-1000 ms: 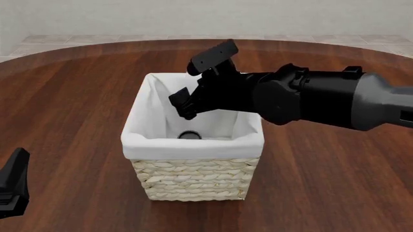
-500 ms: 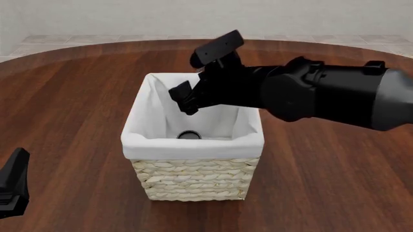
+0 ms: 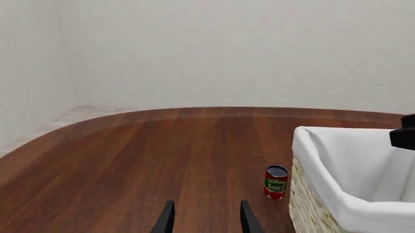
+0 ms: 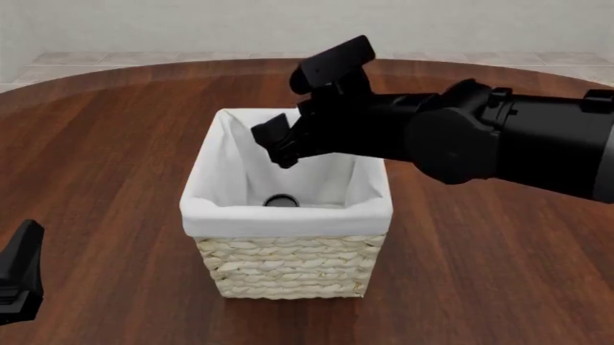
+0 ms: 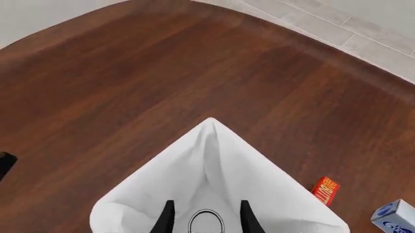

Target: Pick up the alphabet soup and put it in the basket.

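The basket (image 4: 287, 266) of pale wicker with a white liner stands mid-table. On its floor I see only the round top of the alphabet soup (image 4: 281, 201), upright; its label is hidden. My right gripper (image 4: 277, 147) hovers open and empty over the basket's far half. In the right wrist view its fingers (image 5: 167, 217) frame the alphabet soup (image 5: 206, 223) far below, inside the liner of the basket (image 5: 214, 160). My left gripper (image 4: 19, 277) rests at the near left edge; in the left wrist view it (image 3: 206, 221) is open and empty, with the basket (image 3: 337, 189) beside it.
A red tomato sauce can (image 3: 276, 182) stands upright against the basket's wicker side. The right wrist view shows an orange-red box (image 5: 326, 190) and a blue-and-white box (image 5: 392, 216) on the table beyond the basket. Bare wood surrounds the basket in the front view.
My right arm has risen a little and drawn back to the right above the basket, its gripper still open. The can in the basket and the left arm have not moved.
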Robot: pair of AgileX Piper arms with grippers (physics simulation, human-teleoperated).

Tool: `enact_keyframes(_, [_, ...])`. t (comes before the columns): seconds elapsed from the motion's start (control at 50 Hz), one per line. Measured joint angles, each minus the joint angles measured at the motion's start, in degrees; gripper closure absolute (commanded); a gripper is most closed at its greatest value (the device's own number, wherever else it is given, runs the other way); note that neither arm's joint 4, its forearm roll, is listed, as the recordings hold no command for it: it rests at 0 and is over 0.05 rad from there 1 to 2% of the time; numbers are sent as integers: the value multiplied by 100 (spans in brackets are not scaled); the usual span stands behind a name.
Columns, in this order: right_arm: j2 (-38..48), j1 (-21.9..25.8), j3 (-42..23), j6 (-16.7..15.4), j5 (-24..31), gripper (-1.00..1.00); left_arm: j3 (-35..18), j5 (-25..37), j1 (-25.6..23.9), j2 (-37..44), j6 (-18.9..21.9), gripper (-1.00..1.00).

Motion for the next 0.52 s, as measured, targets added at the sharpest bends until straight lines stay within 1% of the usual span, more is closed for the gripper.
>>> enact_keyframes(0.24, [-263, 35, 145, 90, -37, -100, 0, 1, 0, 0, 0, -100])
enact_keyframes(0.52, [-742, 223, 366, 275, -68, -100, -1, 13, -13, 0, 19, -100])
